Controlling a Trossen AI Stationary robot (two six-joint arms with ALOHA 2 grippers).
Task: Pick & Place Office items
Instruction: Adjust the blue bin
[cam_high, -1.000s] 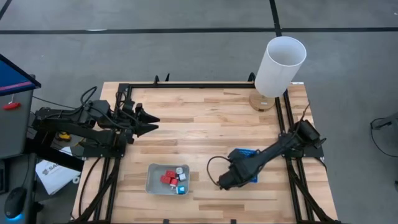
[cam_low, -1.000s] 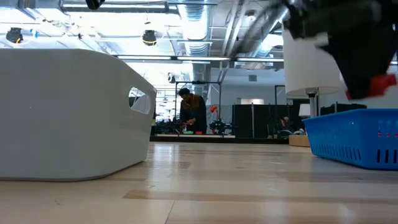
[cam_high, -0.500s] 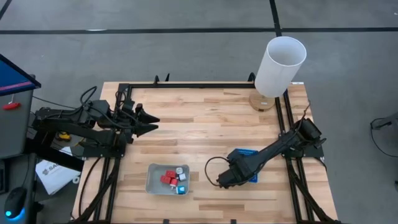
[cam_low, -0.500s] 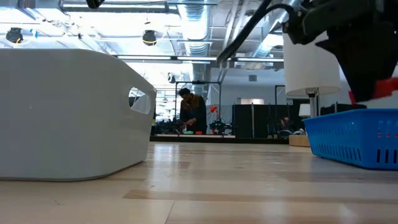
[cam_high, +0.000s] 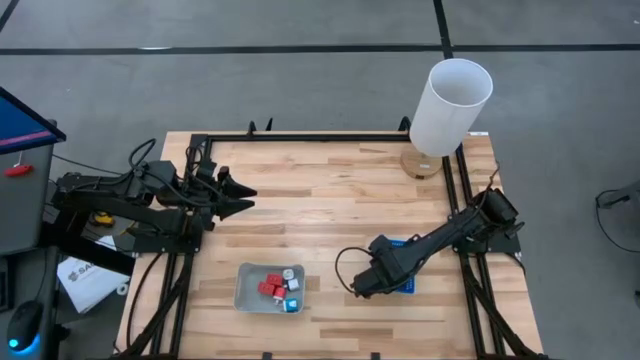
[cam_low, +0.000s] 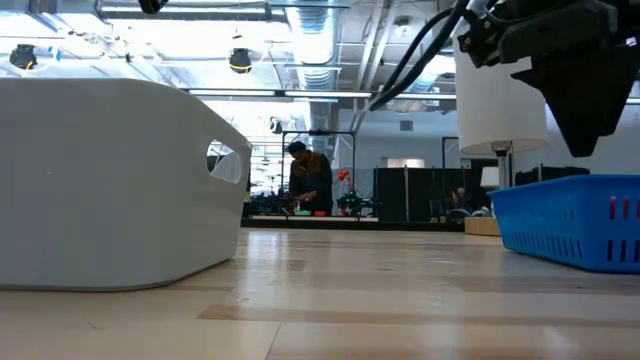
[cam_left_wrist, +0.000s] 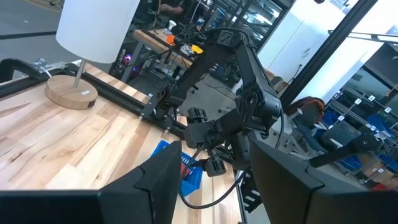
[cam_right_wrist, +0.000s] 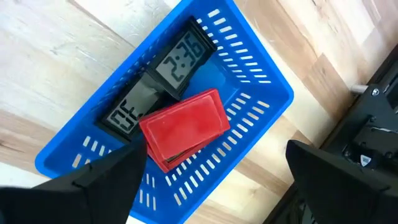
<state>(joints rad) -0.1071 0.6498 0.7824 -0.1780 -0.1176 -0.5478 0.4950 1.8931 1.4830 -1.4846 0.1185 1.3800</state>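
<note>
High view: right tool sits over the near-left end of the blue tray on the tabletop; grey tray holds red blocks and small white and cyan bits; left tool waits at the far left.
Low view: right tool hangs above the blue tray's rim — nothing in it.
Left wrist view: left tool's fingers stand apart.
Right wrist view: red block lies in the blue tray atop two black display pieces — released, right tool spread wide above it.
</note>
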